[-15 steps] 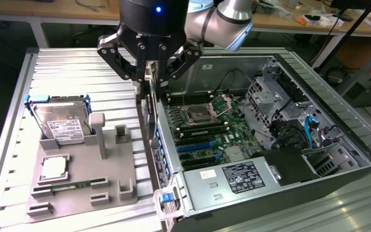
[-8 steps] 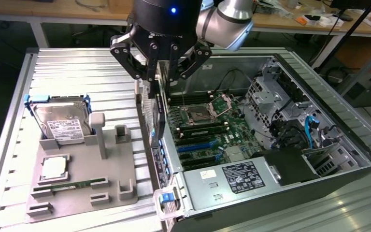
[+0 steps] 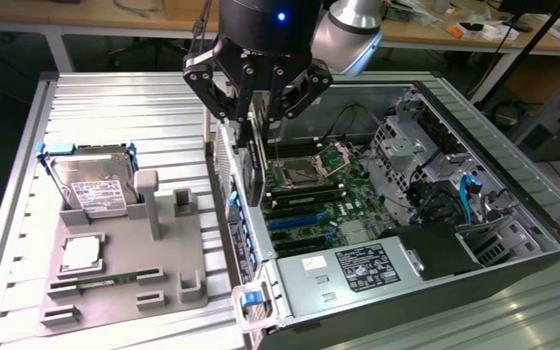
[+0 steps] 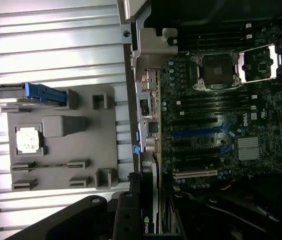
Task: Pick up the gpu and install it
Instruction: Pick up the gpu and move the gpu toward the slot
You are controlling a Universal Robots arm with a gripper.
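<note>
Gripper [image 3: 257, 115] fingers are closed partway onto the gpu [image 3: 254, 164], pinching the thin dark card by its upper end so that it hangs on edge straight down from the tool. In the wrist view the card [image 4: 149, 202] runs out from between the dark fingers, with a small green logo on its near end. Directly beneath the tool lies the open computer case [image 3: 513, 175], and the card's lower end is still high, about level with the top edge of the rear wall and well above the motherboard [image 3: 358, 197]. It touches neither the board nor a slot. The open processor socket [image 3: 294, 173] is lower down, to the side of the hanging card, and the blue expansion slots [image 3: 294, 219] lie a little beyond its lower end. The power supply [image 3: 358, 266] is farther off. Off to the tool's side, toward the exterior view's left, a grey fixture [image 3: 163, 284] rests on the slatted table [image 3: 114, 109]. It holds a hard drive [image 3: 90, 182] with blue rails, a processor chip [image 3: 81, 253] and a narrow green memory stick [image 3: 105, 281], all well apart from the gripper.
</note>
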